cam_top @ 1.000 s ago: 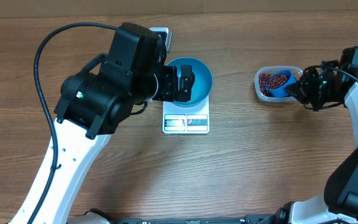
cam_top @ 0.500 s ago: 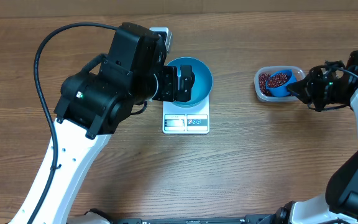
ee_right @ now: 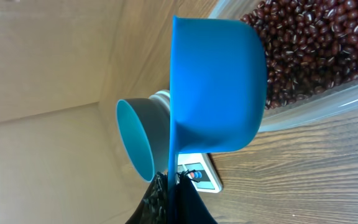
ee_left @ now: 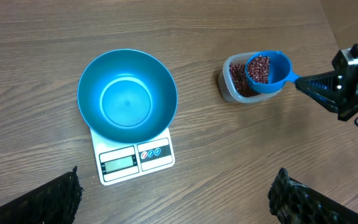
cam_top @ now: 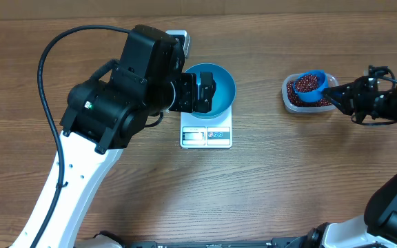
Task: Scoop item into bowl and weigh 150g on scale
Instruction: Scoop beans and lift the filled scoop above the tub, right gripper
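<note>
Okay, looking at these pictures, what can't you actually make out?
Reading on the scale: the display is too small in the left wrist and overhead views, and in the right wrist view the scoop hides part of it.
Left part of the bowl: overhead, the left gripper covers it.
Load in the scoop: the right wrist view shows only its outside.
White object: overhead, the left arm hides most of it.
</note>
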You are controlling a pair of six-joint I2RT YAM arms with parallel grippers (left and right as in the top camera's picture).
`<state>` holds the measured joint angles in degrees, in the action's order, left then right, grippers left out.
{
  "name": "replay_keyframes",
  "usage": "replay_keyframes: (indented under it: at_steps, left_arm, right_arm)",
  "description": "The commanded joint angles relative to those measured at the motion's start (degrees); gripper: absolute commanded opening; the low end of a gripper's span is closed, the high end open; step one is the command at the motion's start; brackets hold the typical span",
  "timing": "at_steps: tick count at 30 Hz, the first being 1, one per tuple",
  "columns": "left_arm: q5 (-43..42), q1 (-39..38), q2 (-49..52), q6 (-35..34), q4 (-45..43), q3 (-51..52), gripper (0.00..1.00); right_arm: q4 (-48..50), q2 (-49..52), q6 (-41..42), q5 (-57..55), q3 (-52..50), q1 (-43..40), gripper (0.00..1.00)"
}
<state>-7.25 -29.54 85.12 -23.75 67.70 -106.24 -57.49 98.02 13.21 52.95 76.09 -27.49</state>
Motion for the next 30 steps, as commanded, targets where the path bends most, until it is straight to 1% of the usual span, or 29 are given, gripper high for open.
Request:
replay_keyframes:
  at_steps: [1, 5, 10, 16, 30]
  left_arm:
    - [0.4, 0.0, -1.0, 1.1, 0.0, -1.3, 0.99]
    - [0.4, 0.0, -1.0, 1.1, 0.0, -1.3, 1.00]
    - [0.4, 0.0, -1.0, 1.1, 0.0, -1.3, 1.00]
    - [0.4, 0.0, -1.0, 1.1, 0.0, -1.3, 1.00]
    - [0.4, 0.0, -1.0, 1.1, 0.0, -1.3, 1.00]
  right_arm:
    - [-0.9, 0.2, -5.4, 5.2, 0.7, -1.9, 0.04]
    - [-2.3, 0.2, -8.4, 7.4, 0.7, -3.5, 0.04]
    - [-2.9, 0.2, -11.4, 13.4, 0.7, -4.7, 0.04]
    - [-1.9, 0.2, -11.9, 20.6, 0.7, -4.7, 0.04]
    - [-1.8, 0.2, -11.8, 21.3, 0.7, -4.7, 0.04]
